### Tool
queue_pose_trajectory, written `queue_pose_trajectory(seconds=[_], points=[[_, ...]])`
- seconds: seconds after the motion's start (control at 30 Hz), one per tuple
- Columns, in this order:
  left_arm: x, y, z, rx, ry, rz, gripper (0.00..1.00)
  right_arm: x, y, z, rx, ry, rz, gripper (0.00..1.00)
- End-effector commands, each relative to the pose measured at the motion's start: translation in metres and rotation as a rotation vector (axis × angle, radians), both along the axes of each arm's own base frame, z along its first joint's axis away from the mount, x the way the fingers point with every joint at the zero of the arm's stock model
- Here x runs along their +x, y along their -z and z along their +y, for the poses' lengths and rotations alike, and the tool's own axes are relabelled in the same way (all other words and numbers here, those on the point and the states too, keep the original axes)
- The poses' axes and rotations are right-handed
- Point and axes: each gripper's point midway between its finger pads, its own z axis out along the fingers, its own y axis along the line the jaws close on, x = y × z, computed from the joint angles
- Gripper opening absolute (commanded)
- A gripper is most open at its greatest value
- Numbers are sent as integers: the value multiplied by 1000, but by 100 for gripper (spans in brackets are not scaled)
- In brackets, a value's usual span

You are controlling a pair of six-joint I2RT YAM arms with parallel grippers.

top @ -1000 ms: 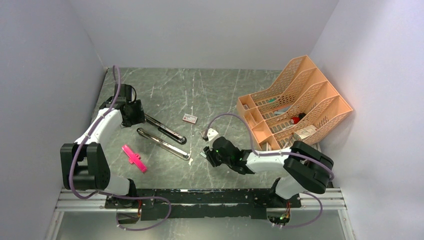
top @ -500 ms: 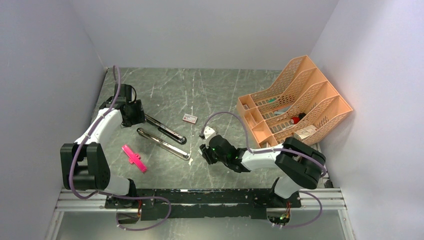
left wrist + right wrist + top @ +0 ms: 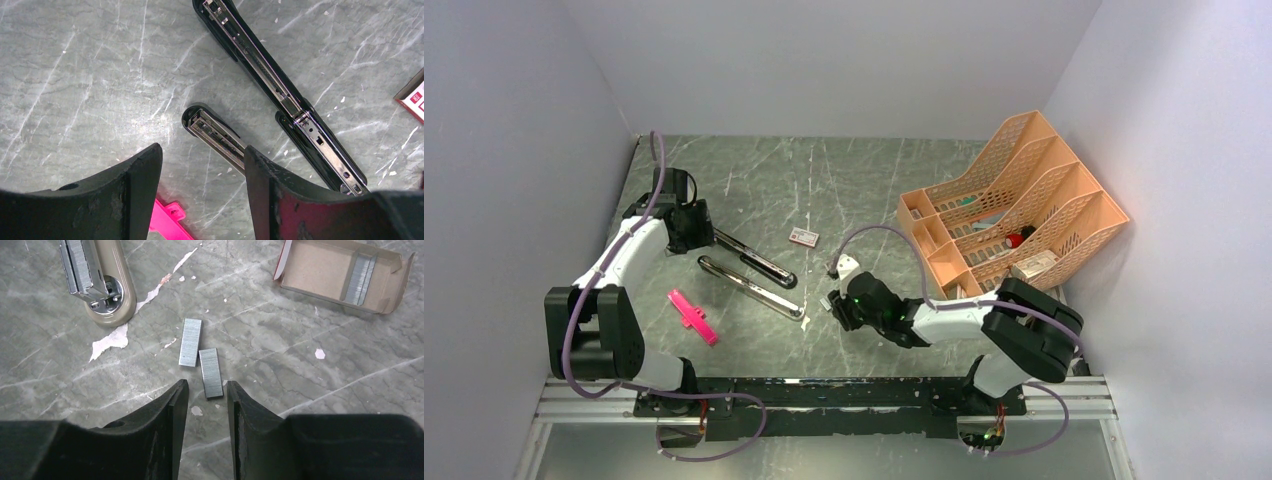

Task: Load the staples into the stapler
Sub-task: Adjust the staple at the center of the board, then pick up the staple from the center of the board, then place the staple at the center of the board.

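Two thin silvery staple strips (image 3: 190,341) lie loose on the grey marbled table (image 3: 300,365), side by side and seemingly touching, just ahead of my right pincer (image 3: 207,386). Its jaws stand a little apart, clenched on nothing. The near end of the nearer strip (image 3: 211,372) sits in the gap between the tips. A third strip rests in the open cardboard box (image 3: 320,270) further off. The glossy black desk stapler (image 3: 270,85) lies well apart to the left, folded open with its chrome rail bared. It is in front of my left pincer (image 3: 202,149), which is released and empty. I judge I am at the pick-up of a strip. Next I must settle lower and close gently on the strip's long sides without snapping it. Then I carry it across to the rail.
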Motion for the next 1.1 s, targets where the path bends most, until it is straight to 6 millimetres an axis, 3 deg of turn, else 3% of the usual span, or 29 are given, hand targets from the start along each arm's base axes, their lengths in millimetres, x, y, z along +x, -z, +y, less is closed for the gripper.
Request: queue_pose_trajectory(seconds=[0.0,0.43,0.6,0.7,0.83,0.93,1.07], points=[[3,-5,-1,-15,13,-31,65,-15,25,-26,-91,13,72,37],[3,-6,-2,-18,16,-36,65,-9,24,-27,-89,41,47,21],[3,-6,-2,-18,17,-37,65,0,4,-27,-71,72,-1,9],[3,-6,-1,-17,14,-39,65,6,-25,-24,-40,64,-76,4],[3,-7,-1,-16,12,-41,65,-6,-64,4,-7,-62,-205,3],[3,-7,-1,-15,10,-41,65,-24,-88,40,85,-213,-232,3],[3,-7,0,-14,10,-43,65,-50,-96,81,179,-393,-214,3]])
